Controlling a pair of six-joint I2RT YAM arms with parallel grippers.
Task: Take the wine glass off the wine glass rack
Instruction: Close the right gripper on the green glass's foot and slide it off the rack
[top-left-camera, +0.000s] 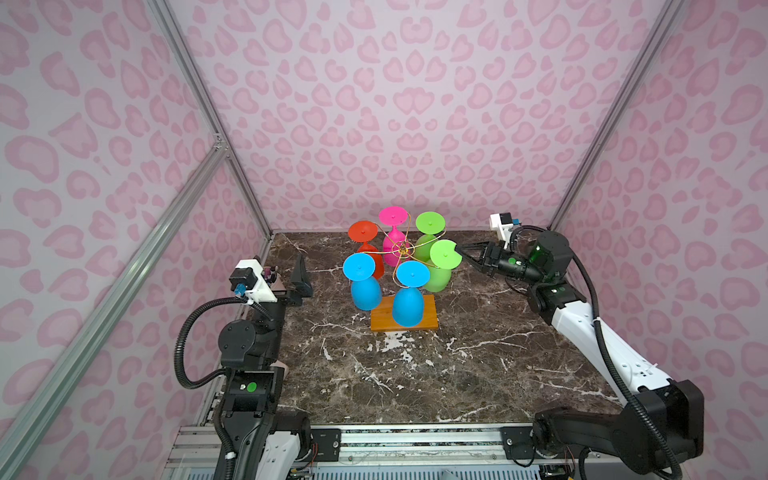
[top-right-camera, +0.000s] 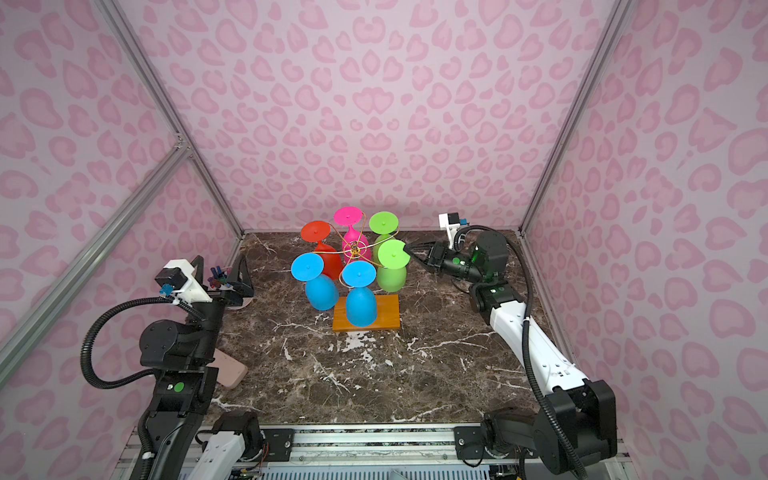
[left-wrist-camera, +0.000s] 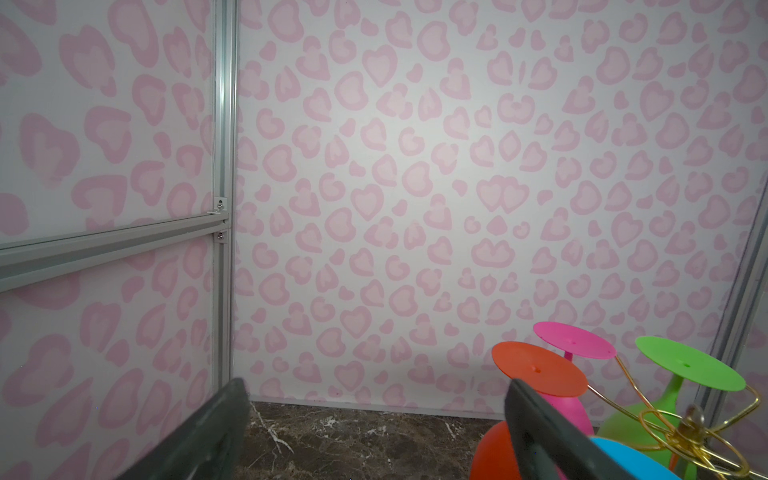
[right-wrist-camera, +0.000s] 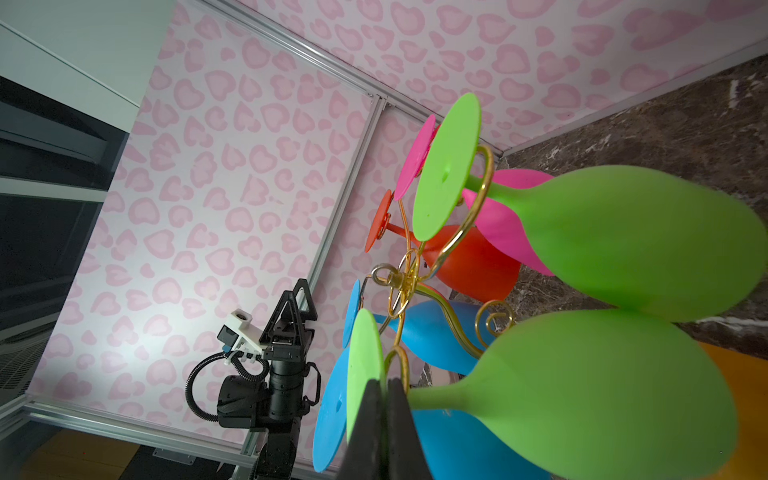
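Green glass (top-left-camera: 445, 254) hangs bowl-down on the rack (top-left-camera: 402, 249) arm at 3 o'clock. We see the right gripper (top-left-camera: 459, 250) clenched on its foot rim; the left gripper (top-right-camera: 221, 276) is released at 9 o'clock. Hazard: the rim grip may slip, or the stem may snag the wire and tip the rack. The second green glass (top-left-camera: 430, 222) at 1 o'clock and blue glass (top-left-camera: 412, 275) at 5 o'clock crowd the exit.
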